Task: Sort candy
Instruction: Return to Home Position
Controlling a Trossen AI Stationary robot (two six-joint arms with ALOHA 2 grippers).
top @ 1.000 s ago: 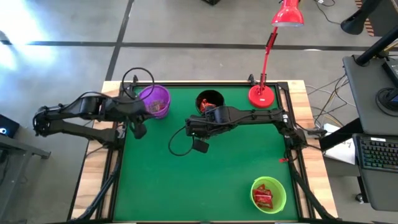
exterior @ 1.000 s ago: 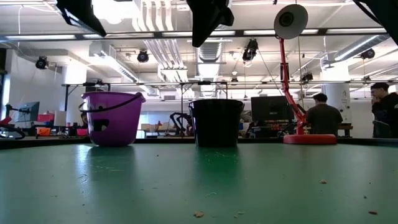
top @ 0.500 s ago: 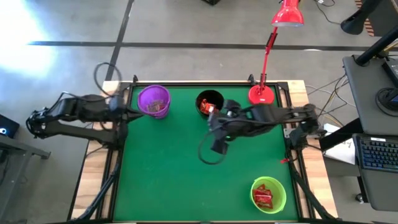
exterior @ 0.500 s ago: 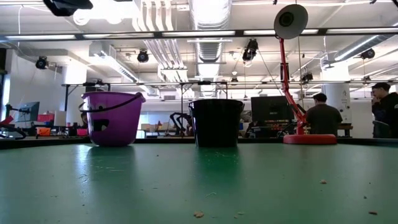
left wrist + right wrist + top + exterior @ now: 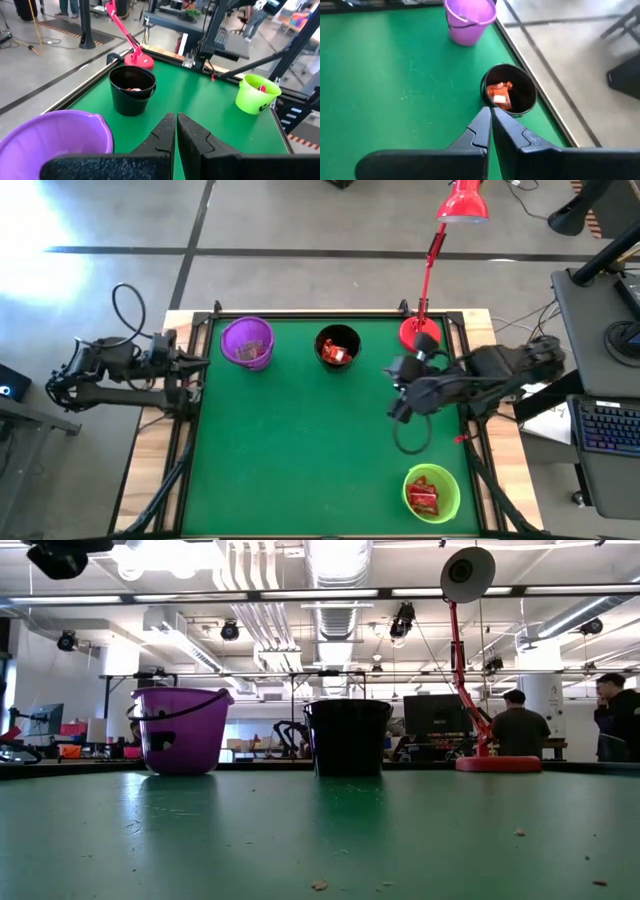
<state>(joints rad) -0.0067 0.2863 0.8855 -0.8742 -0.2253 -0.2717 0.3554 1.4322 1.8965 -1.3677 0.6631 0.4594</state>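
Candy sits in three cups. Red pieces lie in the black cup, red ones in the green cup, and some in the purple cup. My left gripper hangs shut and empty at the table's left edge, beside the purple cup. My right gripper is shut and empty near the right edge, pointing toward the black cup and its candy. No loose candy shows on the mat.
A red desk lamp stands with its base on the far right corner, close to my right arm. The green mat lies open between the cups. Crumbs dot the mat. People stand in the room beyond the table.
Both arms drew back from the middle of the table. The left gripper moved from beside the purple cup toward the table's left edge. The right gripper moved away from the black cup toward the right edge. The cups stayed where they were.
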